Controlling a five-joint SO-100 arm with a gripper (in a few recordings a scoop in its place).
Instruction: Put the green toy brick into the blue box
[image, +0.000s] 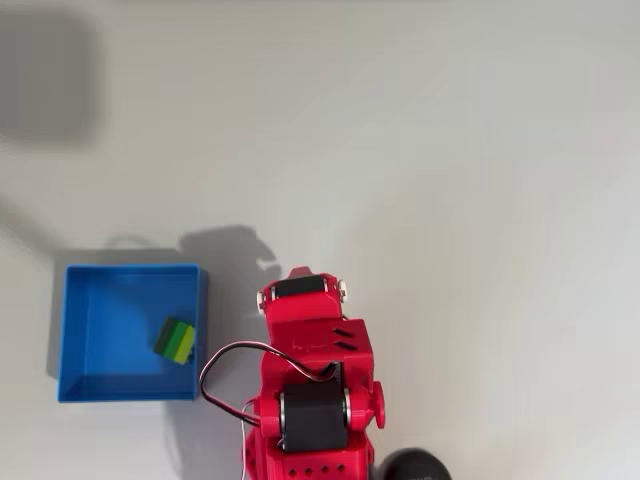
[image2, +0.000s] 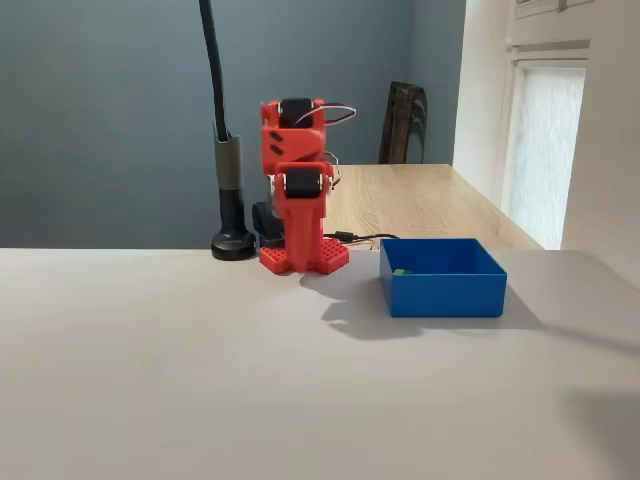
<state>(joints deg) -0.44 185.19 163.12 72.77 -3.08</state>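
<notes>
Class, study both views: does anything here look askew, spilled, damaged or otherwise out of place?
Nothing stands out. The green toy brick lies inside the blue box, slightly turned against its walls, and the red arm is folded upright beside it.

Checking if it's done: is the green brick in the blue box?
In: the green toy brick lies on the blue box floor, near its right wall.

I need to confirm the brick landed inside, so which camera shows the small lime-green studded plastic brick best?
The overhead view: the small lime-green studded plastic brick lies in plain sight on the floor of the bright blue square shallow plastic tray, near its right wall. In the fixed view only a green sliver peeks over the tray's near wall.
</notes>
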